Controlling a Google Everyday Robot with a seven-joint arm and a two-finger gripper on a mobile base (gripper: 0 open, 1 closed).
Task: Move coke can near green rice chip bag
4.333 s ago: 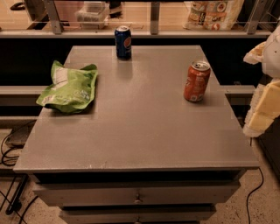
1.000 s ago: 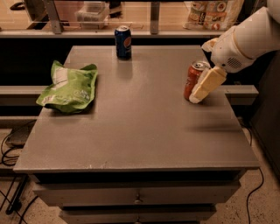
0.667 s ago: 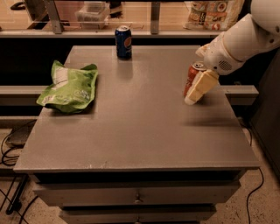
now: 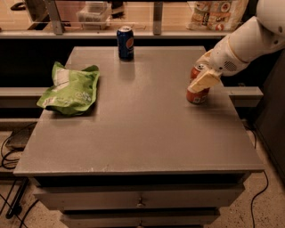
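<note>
The coke can [image 4: 196,95] is an orange-red can with a silver top, standing upright at the right side of the grey table [image 4: 142,129]. My gripper [image 4: 204,78] comes in from the upper right on a white arm and is right at the can, with a cream finger [image 4: 205,81] across the can's front upper half. The green rice chip bag [image 4: 71,89] is a lime-green wrinkled bag lying flat near the table's left edge, far from the can.
A dark blue can [image 4: 125,42] stands upright at the back middle of the table. A shelf with snack bags [image 4: 218,13] and a plastic container [image 4: 94,12] runs behind the table. Drawers are below the tabletop. Cables lie on the floor at left.
My arm has swung in from the right edge of the view to the coke can. The gripper has settled lower over the can. The can, bag and blue can have not moved.
</note>
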